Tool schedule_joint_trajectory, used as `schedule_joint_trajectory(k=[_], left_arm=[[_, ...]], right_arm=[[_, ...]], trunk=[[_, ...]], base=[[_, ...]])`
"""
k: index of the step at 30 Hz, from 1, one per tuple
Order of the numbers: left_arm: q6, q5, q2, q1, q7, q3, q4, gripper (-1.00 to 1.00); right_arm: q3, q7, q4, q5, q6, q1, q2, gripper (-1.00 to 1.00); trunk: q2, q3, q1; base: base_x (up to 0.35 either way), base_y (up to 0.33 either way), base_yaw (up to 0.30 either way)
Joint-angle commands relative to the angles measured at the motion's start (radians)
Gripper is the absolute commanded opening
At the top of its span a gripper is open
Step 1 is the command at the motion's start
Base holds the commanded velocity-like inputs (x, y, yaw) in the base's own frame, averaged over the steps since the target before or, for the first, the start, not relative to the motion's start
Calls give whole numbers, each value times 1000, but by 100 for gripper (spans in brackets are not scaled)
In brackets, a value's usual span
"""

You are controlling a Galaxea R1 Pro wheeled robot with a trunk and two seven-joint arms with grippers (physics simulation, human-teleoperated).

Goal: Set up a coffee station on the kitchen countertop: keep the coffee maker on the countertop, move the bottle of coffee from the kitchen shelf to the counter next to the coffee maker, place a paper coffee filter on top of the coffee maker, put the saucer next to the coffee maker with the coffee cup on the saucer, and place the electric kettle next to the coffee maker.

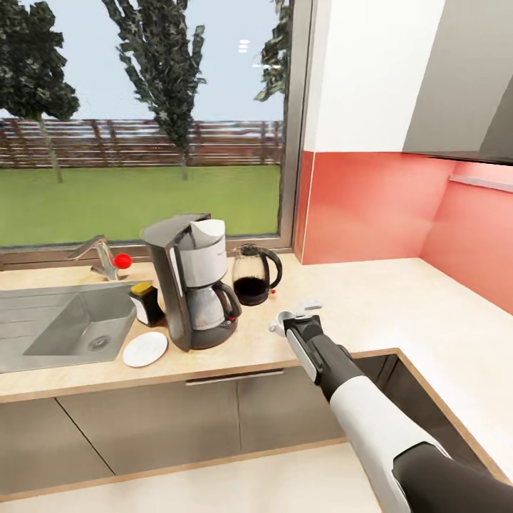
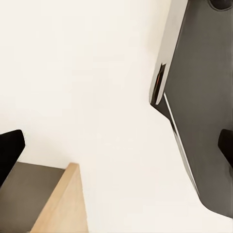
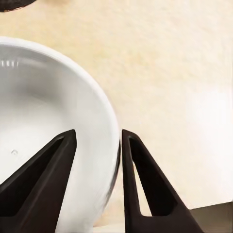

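From the small flat white saucer [image 1: 144, 349] lying left of the tall dark grey coffee maker [image 1: 187, 281], look right: your right gripper [image 1: 293, 314] pinches the rim of the small white ceramic coffee cup [image 3: 53, 141] over the beige wood-grain countertop [image 1: 399, 299] — light, glazed, brittle, so set it down softly, while your left gripper [image 2: 116, 148] is spread wide, empty.

head view high above countertop [image 1: 399, 299]

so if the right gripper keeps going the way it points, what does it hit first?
The right gripper already grips the white cup's rim, one finger inside. Straight ahead past the cup is the beige countertop; it would likely meet that first, though depth is unclear.
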Motion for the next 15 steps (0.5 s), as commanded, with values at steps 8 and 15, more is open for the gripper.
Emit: schedule_joint_trajectory(k=[8, 15], left_arm=[[-1, -3, 1, -1, 2, 6, 0, 100], [-1, -3, 1, -1, 3, 6, 0, 100]], right_arm=[[3, -7, 1, -12, 2, -1, 0, -100], [3, -7, 2, -12, 2, -1, 0, -100]], trunk=[[-2, -2, 1], [-2, -2, 1]], base=[[0, 337, 0], [-17, 337, 0]])
